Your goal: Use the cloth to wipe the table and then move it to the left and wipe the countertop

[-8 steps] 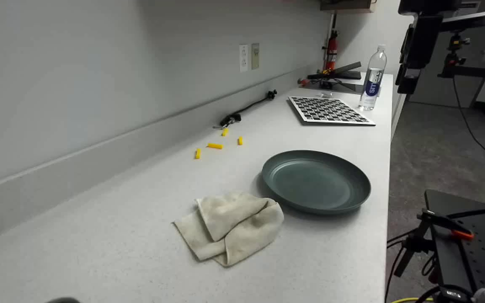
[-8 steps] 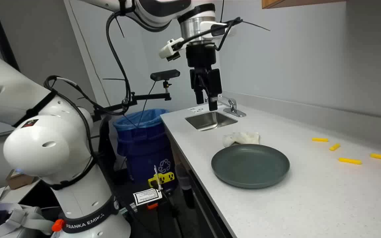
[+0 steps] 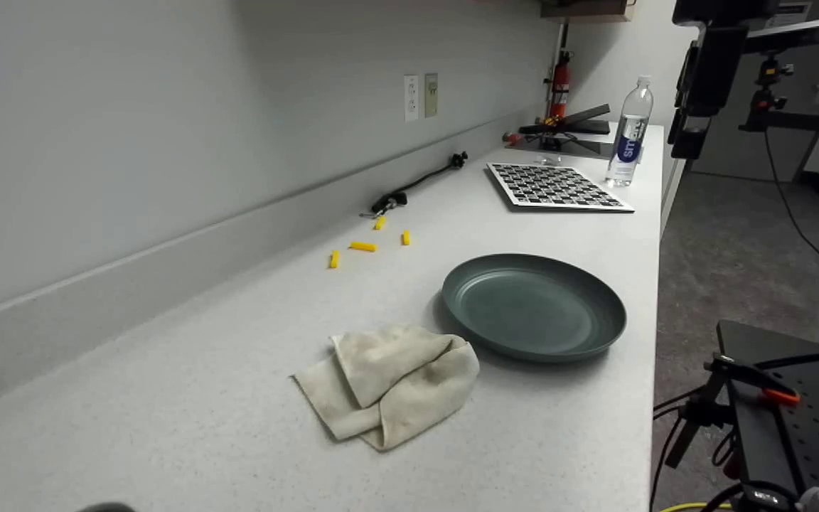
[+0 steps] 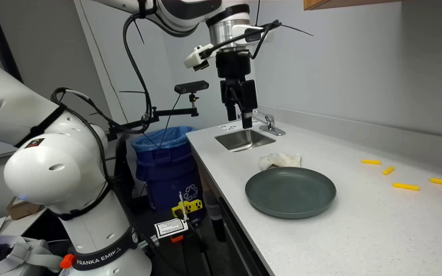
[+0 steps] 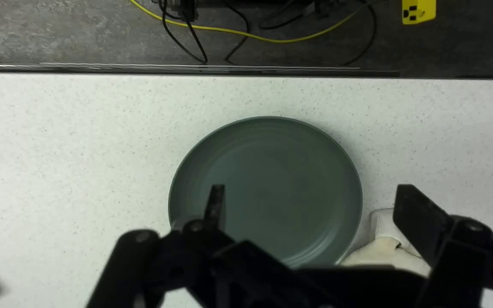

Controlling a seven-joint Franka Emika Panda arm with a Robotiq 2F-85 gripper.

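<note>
The wrist view has the claw (image 5: 310, 190) with its jaws spread well apart and nothing between them; in an exterior view it hangs high above the counter (image 4: 359, 237). Past its fingers lies the green plate (image 5: 272, 171), and just beside the plate, on the side facing the sink (image 4: 244, 141), the cloth (image 3: 395, 384) rests crumpled (whether it touches the rim I cannot tell).

Picking up that cloth looks like the step in hand, with the wiping yet to come. I would carry the claw over to the plate's sink side before going down, so that no finger lands on the rim. The cloth bulges into a rounded fold nearest the plate and flattens to a corner farther from it; straddle the fold, go low enough to gather several layers, then squeeze firmly.

For wiping, let the cloth spread under light, even pressure and stroke away from the plate. The yellow sticks (image 3: 362, 247) lie apart from the plate, toward the wall (image 3: 168, 142), and the checkered board (image 3: 555, 186) lies on the plate's opposite side from the cloth, so strokes ought to stop short of both.
</note>
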